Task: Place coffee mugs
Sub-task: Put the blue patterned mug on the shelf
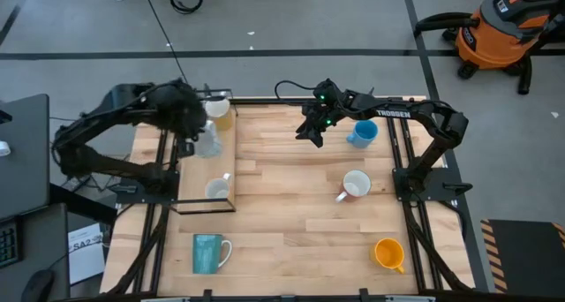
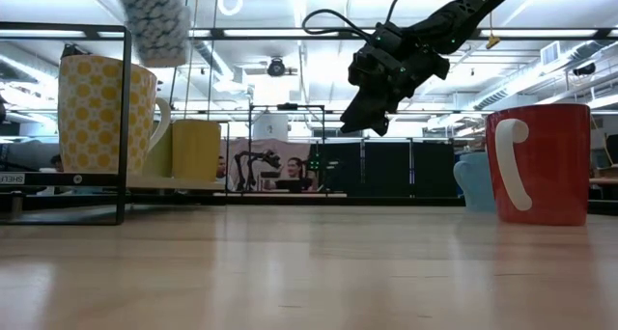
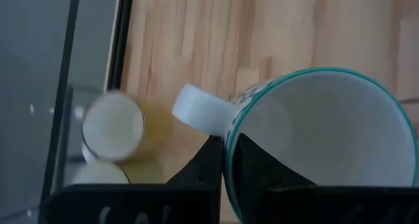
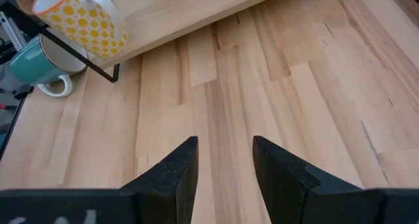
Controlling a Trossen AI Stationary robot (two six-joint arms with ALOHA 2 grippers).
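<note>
a: left pincer (image 3: 226,160) clenched on rim of blue-and-white patterned ceramic mug (image 3: 314,139), lifted above black wire rack (image 1: 233,180) at counter's (image 1: 300,222) left edge.

b: mid-placement, probably. next: lowering beside pale yellow mug (image 1: 219,114). right pincer (image 4: 224,160) released, empty, hovering.

The patterned mug (image 3: 314,139) is cut off by the left wrist view's edge.

Teal mug (image 1: 208,253), orange mug (image 1: 388,253)

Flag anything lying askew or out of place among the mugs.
The white ceramic mug stands upright on the wooden table; the teal mug at the front lies on its side. Nothing looks spilled or broken.
</note>
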